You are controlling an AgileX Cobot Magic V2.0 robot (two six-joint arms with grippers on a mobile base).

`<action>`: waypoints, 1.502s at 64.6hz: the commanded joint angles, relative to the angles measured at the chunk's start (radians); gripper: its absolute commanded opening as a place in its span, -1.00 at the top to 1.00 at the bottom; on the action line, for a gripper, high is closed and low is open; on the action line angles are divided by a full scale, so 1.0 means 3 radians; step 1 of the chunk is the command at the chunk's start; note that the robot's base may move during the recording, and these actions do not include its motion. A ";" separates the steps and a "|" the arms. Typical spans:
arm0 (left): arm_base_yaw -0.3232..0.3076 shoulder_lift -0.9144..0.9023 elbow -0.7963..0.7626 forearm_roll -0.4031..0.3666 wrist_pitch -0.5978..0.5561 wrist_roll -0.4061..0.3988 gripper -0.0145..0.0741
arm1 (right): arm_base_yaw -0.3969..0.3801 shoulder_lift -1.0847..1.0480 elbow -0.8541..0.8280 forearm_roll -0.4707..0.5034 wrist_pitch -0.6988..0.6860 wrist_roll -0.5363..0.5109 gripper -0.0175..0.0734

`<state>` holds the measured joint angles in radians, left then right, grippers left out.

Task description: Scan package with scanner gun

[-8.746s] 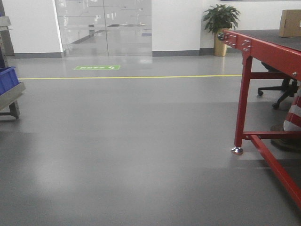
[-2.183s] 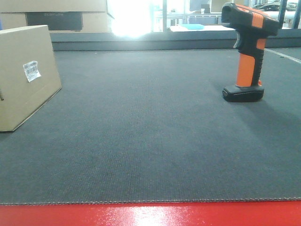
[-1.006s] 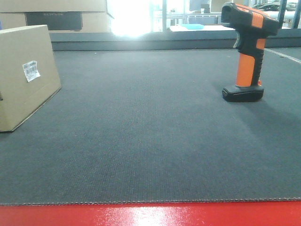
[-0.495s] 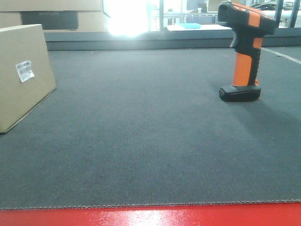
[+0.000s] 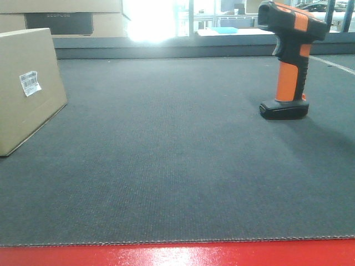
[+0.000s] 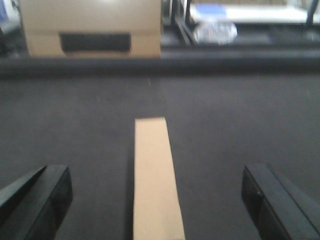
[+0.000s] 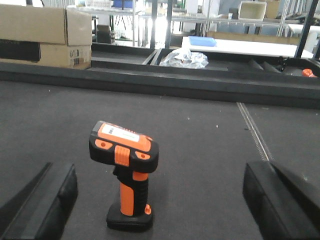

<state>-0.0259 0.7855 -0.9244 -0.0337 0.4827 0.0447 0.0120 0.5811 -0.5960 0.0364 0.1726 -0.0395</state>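
Observation:
A cardboard package (image 5: 25,86) with a white barcode label (image 5: 30,82) stands at the left of the dark mat. In the left wrist view its narrow top edge (image 6: 154,180) runs between the fingers of my left gripper (image 6: 157,200), which is open and wide apart around it without touching. An orange and black scanner gun (image 5: 288,58) stands upright on its base at the right. In the right wrist view the scanner gun (image 7: 126,172) stands ahead of my right gripper (image 7: 160,200), between its open fingers, left of centre and untouched.
The table has a dark mat (image 5: 177,155) with a red front edge (image 5: 177,255). Large cardboard boxes (image 5: 61,15) stand beyond the far rim at the back left. A crumpled plastic bag (image 7: 185,57) and shelving lie behind the table.
The view went from the floor beside the red table to the tabletop. In the last half second the package and scanner shifted very slightly right in view.

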 commanded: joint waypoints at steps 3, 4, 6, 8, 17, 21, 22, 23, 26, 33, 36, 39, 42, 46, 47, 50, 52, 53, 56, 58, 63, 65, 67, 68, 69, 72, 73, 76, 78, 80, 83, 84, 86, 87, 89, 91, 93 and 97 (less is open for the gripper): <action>-0.0031 0.0525 -0.0546 -0.0026 0.0597 -0.0018 -0.68 | 0.0012 0.0025 -0.0028 -0.0019 -0.0172 -0.0014 -0.62; -0.0031 0.0594 -0.0616 -0.0020 0.0671 -0.0018 -0.68 | 0.0023 0.0025 -0.0028 -0.0019 -0.0173 -0.0014 -0.62; -0.0031 0.0765 -0.0792 -0.0004 0.0849 -0.0018 -0.68 | 0.0043 0.0025 -0.0028 -0.0019 -0.0173 -0.0014 -0.62; -0.0031 0.0906 -0.0932 -0.0004 0.1019 -0.0018 -0.68 | 0.0061 0.0025 -0.0028 -0.0019 -0.0173 -0.0014 -0.62; -0.0024 0.1694 -0.1735 -0.0004 0.1741 -0.0012 -0.68 | 0.0140 0.0025 -0.0028 -0.0019 -0.0173 -0.0014 -0.62; -0.0024 0.1998 -0.2041 0.0005 0.1969 0.0035 -0.68 | 0.0161 0.0025 -0.0028 -0.0019 -0.0173 -0.0014 -0.62; -0.0024 0.2095 -0.2134 0.0013 0.2036 0.0055 -0.68 | 0.0161 0.0025 -0.0028 -0.0019 -0.0173 -0.0014 -0.62; -0.0024 0.2157 -0.2196 0.0023 0.2076 0.0066 -0.68 | 0.0168 0.0025 -0.0028 -0.0019 -0.0173 -0.0014 -0.62; -0.0024 0.2365 -0.2396 0.0044 0.2190 0.0085 -0.68 | 0.0176 0.0025 -0.0028 -0.0019 -0.0173 -0.0014 -0.62; -0.0024 0.2764 -0.2781 0.0064 0.2449 0.0101 -0.68 | 0.0197 0.0025 -0.0028 -0.0019 -0.0166 -0.0014 -0.62; -0.0024 0.2911 -0.2896 0.0064 0.2461 0.0101 -0.68 | 0.0196 0.0025 -0.0028 -0.0013 -0.0158 -0.0014 -0.62; -0.0024 0.3042 -0.2978 0.0064 0.2461 0.0101 -0.68 | 0.0196 0.0025 -0.0028 -0.0013 -0.0142 -0.0014 -0.62; -0.0024 0.3153 -0.3033 0.0064 0.2461 0.0107 -0.68 | 0.0196 0.0025 -0.0028 -0.0013 -0.0137 -0.0014 -0.62; -0.0024 0.3260 -0.3049 0.0078 0.2461 0.0107 -0.68 | 0.0196 0.0025 -0.0028 -0.0013 -0.0123 -0.0014 -0.62; -0.0024 0.3281 -0.3049 0.0112 0.2461 0.0107 -0.68 | 0.0196 0.0025 -0.0028 -0.0013 -0.0121 -0.0014 -0.62; -0.0024 0.3364 -0.3049 0.0164 0.2461 0.0107 -0.68 | 0.0196 0.0025 -0.0028 -0.0013 -0.0112 -0.0014 -0.62; -0.0024 0.3403 -0.3049 0.0200 0.2461 0.0107 -0.68 | 0.0196 0.0025 -0.0028 -0.0013 -0.0098 -0.0014 -0.62; -0.0024 0.3424 -0.3049 0.0217 0.2461 0.0107 -0.68 | 0.0196 0.0025 -0.0028 -0.0013 -0.0091 -0.0014 -0.62; -0.0024 0.3484 -0.3049 0.0263 0.2461 0.0107 -0.68 | 0.0196 0.0025 -0.0028 -0.0013 -0.0070 -0.0014 -0.62; -0.0024 0.3512 -0.3049 0.0288 0.2461 0.0107 -0.68 | 0.0196 0.0025 -0.0028 -0.0013 -0.0064 -0.0014 -0.62; -0.0024 0.3606 -0.3049 0.0296 0.2461 0.0107 -0.68 | 0.0196 0.0025 -0.0028 -0.0013 -0.0055 -0.0014 -0.62; -0.0024 0.3633 -0.3049 0.0282 0.2461 0.0107 -0.68 | 0.0196 0.0025 -0.0028 -0.0013 -0.0055 -0.0014 -0.62; -0.0024 0.3664 -0.3049 0.0266 0.2461 0.0107 -0.68 | 0.0196 0.0025 -0.0028 -0.0013 -0.0055 -0.0014 -0.62; -0.0024 0.3671 -0.3049 0.0258 0.2461 0.0107 -0.68 | 0.0196 0.0025 -0.0028 -0.0013 -0.0055 -0.0014 -0.62; -0.0024 0.3681 -0.3049 0.0248 0.2461 0.0107 -0.68 | 0.0196 0.0025 -0.0028 -0.0013 -0.0055 -0.0014 -0.62; -0.0024 0.3722 -0.3049 0.0221 0.2461 0.0107 -0.68 | 0.0196 0.0025 -0.0028 -0.0013 -0.0055 -0.0014 -0.62; -0.0024 0.3728 -0.3049 0.0221 0.2461 0.0107 -0.68 | 0.0196 0.0025 -0.0028 -0.0013 -0.0055 -0.0014 -0.62; -0.0024 0.3748 -0.3049 0.0221 0.2461 0.0107 -0.68 | 0.0196 0.0025 -0.0028 -0.0013 -0.0055 -0.0014 -0.62; -0.0024 0.3761 -0.3049 0.0221 0.2461 0.0107 -0.68 | 0.0196 0.0025 -0.0028 -0.0013 -0.0055 -0.0014 -0.62; -0.0024 0.3770 -0.3049 0.0216 0.2461 0.0107 -0.68 | 0.0196 0.0025 -0.0028 -0.0013 -0.0055 -0.0014 -0.62; -0.0024 0.3774 -0.3049 0.0213 0.2461 0.0107 -0.66 | 0.0196 0.0025 -0.0028 -0.0013 -0.0055 -0.0014 -0.62; -0.0024 0.3774 -0.3049 0.0207 0.2461 0.0107 -0.65 | 0.0196 0.0025 -0.0028 -0.0013 -0.0055 -0.0014 -0.62; -0.0024 0.3774 -0.3049 0.0198 0.2461 0.0107 -0.60 | 0.0196 0.0025 -0.0028 -0.0013 -0.0055 -0.0014 -0.62; -0.0024 0.3774 -0.3049 0.0189 0.2461 0.0107 -0.57 | 0.0196 0.0025 -0.0028 -0.0013 -0.0055 -0.0014 -0.62; -0.0024 0.3774 -0.3049 0.0159 0.2461 0.0107 -0.44 | 0.0196 0.0025 -0.0028 -0.0013 -0.0055 -0.0014 -0.62; -0.0024 0.3774 -0.3049 0.0139 0.2461 0.0107 -0.30 | 0.0196 0.0025 -0.0028 -0.0013 -0.0055 -0.0014 -0.62; -0.0024 0.3774 -0.3049 0.0112 0.2461 0.0107 -0.15 | 0.0196 0.0025 -0.0028 -0.0013 -0.0055 -0.0014 -0.62; -0.0024 0.3774 -0.3049 0.0112 0.2461 0.0107 0.21 | 0.0196 0.0025 -0.0028 -0.0013 -0.0055 -0.0014 -0.62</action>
<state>-0.0281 1.9236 -1.8295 0.0147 1.2243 0.0780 0.0716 0.5877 -0.5960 0.0364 0.1679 -0.0395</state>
